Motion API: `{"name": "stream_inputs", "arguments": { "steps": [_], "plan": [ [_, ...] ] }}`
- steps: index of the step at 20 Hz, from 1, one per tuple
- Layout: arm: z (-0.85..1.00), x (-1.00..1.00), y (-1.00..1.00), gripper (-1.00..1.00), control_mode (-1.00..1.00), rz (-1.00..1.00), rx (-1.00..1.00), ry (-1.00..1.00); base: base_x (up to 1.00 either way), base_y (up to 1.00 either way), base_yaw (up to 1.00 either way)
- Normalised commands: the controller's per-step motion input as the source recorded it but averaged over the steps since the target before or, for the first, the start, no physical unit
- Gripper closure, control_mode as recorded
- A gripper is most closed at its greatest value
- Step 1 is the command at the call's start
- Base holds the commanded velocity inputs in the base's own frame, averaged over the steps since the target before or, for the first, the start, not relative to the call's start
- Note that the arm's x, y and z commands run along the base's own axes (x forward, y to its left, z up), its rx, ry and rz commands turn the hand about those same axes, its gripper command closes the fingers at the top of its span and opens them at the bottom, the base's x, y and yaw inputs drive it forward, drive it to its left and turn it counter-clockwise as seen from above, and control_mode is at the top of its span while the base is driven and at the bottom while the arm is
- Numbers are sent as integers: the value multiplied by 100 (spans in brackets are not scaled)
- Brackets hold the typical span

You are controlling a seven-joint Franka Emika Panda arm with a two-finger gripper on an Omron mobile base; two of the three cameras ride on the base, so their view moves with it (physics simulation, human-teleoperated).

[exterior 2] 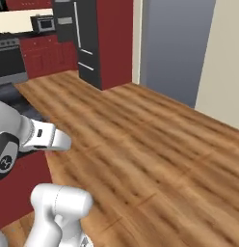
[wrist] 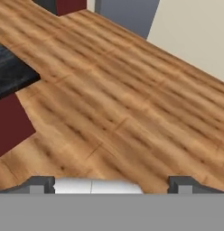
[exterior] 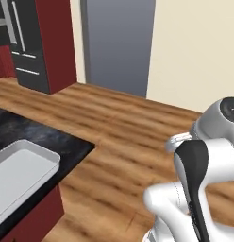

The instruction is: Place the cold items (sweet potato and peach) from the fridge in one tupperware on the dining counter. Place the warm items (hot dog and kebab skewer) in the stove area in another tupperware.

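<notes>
Gripper (wrist: 112, 184) spread wide, holding nothing, above the wooden floor (wrist: 132, 103); a white tupperware (exterior: 20, 172) sits on the black surface (exterior: 48, 137).

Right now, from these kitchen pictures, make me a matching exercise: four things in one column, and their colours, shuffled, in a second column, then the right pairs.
Things:
1. tray
2. counter
3. floor
4. fridge

Colours:
A. wood brown
B. dark grey with light handles
C. black
D. pale grey

Pairs: 1-D, 2-C, 3-A, 4-B
</notes>
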Motion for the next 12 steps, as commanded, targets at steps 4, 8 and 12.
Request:
{"name": "stream_inputs", "arguments": {
  "steps": [4,8,12],
  "plan": [
    [0,0,0,-100,100,0,0,0,100,-91,6],
    [0,0,0,-100,100,0,0,0,100,-77,12],
    [0,0,0,-100,100,0,0,0,100,-56,27]
  ]
}}
